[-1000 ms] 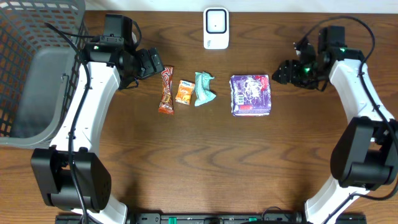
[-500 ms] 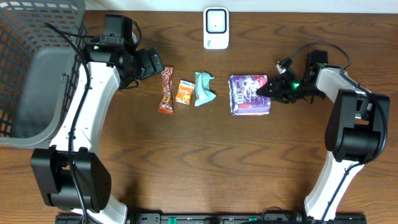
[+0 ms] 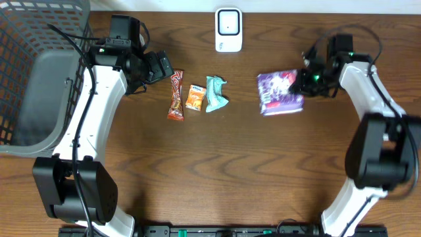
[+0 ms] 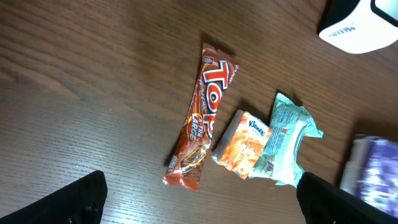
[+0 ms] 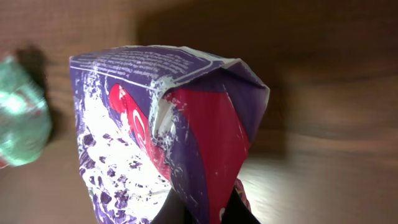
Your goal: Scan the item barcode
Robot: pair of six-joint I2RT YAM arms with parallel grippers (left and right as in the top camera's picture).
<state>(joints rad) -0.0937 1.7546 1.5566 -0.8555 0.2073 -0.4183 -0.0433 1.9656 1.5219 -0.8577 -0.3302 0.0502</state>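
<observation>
The basket (image 3: 39, 79) occupies the left end of the desk (image 3: 217, 171), outboard of the left arm. The scanner (image 3: 228, 29) stands at the far edge, near the centre. In front of it, three items lie in a row from left to right: the candy bar (image 3: 175, 95), laid lengthwise front to back; the tissue packet (image 3: 195, 97) just beside it; and the pouch (image 3: 215, 93), touching the tissue packet. The left jaws stand spread just left of the bar's far end. The package (image 3: 279, 93) sits right of the row, well apart from the pouch, tilted, its right edge clamped in the right jaws.
</observation>
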